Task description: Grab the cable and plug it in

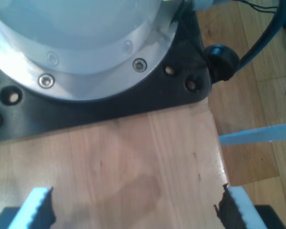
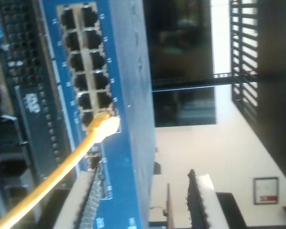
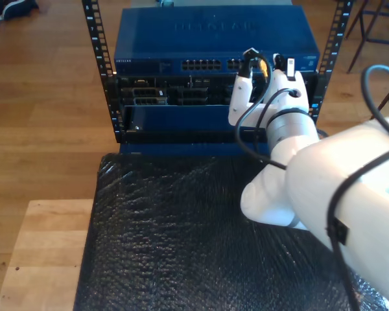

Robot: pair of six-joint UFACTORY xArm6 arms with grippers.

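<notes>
The pale-yellow cable runs up to the blue network switch, and its plug sits at the mouth of one port; how deep it sits cannot be told. My second gripper is open right in front of the switch, and the cable passes beside one finger, outside the gap. In the exterior view this gripper is up against the switch, with a bit of yellow cable between the fingers. My first gripper hangs open over a bare wooden tabletop.
The switch sits in a black rack above darker units. A black bubble-wrap mat covers the table in front. A robot base plate with bolts lies ahead of my first gripper, near the wooden table's edge.
</notes>
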